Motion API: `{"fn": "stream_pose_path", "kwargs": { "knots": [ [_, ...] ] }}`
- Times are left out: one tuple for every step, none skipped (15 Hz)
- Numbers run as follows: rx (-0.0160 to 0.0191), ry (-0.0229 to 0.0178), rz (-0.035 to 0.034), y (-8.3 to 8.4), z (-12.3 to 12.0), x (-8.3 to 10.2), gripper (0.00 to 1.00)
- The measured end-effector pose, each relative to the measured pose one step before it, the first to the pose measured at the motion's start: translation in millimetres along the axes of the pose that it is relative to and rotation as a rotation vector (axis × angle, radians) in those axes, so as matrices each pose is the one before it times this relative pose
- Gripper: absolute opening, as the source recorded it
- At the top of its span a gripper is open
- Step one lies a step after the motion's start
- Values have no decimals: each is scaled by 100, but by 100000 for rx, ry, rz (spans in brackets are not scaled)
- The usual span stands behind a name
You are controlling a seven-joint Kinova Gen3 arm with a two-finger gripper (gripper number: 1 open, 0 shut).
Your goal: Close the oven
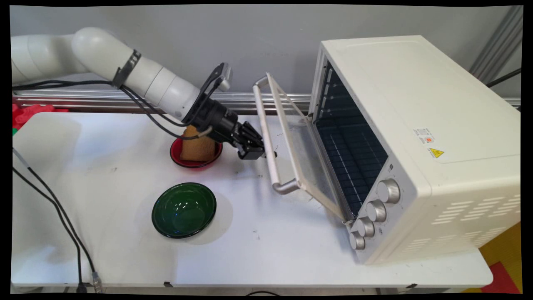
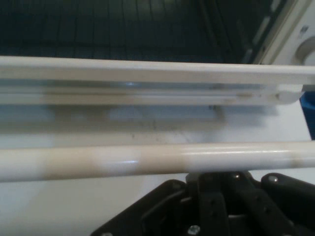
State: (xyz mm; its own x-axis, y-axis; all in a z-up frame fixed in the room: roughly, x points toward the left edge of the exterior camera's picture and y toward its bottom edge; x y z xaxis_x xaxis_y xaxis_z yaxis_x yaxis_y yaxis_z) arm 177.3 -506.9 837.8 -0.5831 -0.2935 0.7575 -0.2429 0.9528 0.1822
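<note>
Now the black two-finger gripper sits right at the cream bar handle of the white toaster oven's half-open glass door; its fingers are shut.

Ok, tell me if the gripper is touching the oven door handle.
Cannot tell. In the main view the gripper overlaps the oven door handle; in the hand view the handle crosses just above its linkage, with neither contact nor gap plain.

two bowls, one slice of bread, one oven
</note>
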Motion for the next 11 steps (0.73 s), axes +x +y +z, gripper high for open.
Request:
{"fn": "stream_pose_path", "kwargs": {
  "knots": [
    [-425,925,-115,224,89,533,0],
    [-519,1233,-61,306,151,706,0],
    [-284,840,48,188,118,482,0],
    [-255,627,121,146,120,391,0],
    [-201,731,113,160,120,421,0],
    [-315,937,234,196,195,576,0],
    [-173,567,156,121,122,356,0],
    [-131,460,135,103,77,282,0],
    [-165,427,196,95,74,304,0],
    [-145,357,194,83,50,274,0],
    [-176,302,303,85,15,329,0]
  ]
}}
